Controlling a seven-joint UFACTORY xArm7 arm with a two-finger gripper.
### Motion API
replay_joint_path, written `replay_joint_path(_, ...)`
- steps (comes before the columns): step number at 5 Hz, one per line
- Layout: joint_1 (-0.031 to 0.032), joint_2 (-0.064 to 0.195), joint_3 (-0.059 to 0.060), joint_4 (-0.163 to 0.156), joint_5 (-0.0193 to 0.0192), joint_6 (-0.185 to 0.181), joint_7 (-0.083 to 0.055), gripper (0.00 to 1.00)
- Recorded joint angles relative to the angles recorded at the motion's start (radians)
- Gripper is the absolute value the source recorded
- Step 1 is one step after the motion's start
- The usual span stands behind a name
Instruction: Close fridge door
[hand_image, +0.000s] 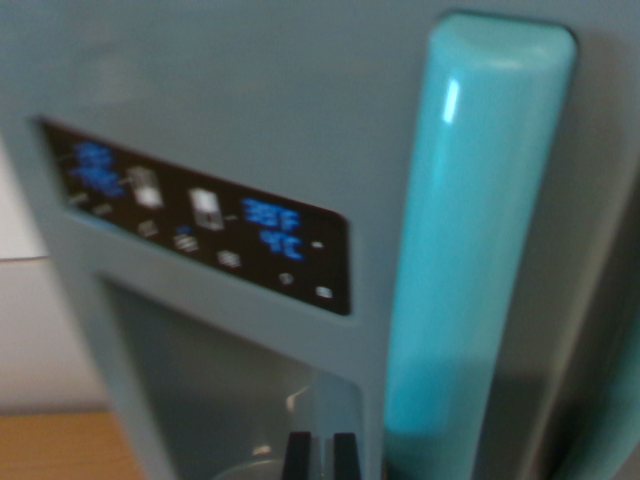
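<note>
A pale teal toy fridge door (250, 90) fills the wrist view, very close and blurred. A bright turquoise vertical handle (470, 240) runs down its right side. A black display panel (200, 215) with blue digits and small icons slants across the door's left half. Below it is a recessed dispenser niche (220, 390). At the bottom edge two black fingertips of my gripper (321, 456) stand close together with a thin gap and nothing visible between them. They sit just left of the handle's lower end, in front of the niche.
A white wall (30, 330) shows at the left past the door's edge, with a strip of wooden surface (60, 445) beneath it. A dark shadowed strip (600, 380) runs along the door's right side.
</note>
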Motion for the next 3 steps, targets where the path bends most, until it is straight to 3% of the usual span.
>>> replay_joint_path(1, 0.0000, 0.044, -0.021, 0.036, 0.0000, 0.000, 0.000, 1.00)
replay_joint_path(2, 0.0000, 0.044, -0.021, 0.036, 0.0000, 0.000, 0.000, 1.00)
replay_joint_path(3, 0.0000, 0.094, -0.040, 0.079, 0.0000, 0.000, 0.000, 1.00)
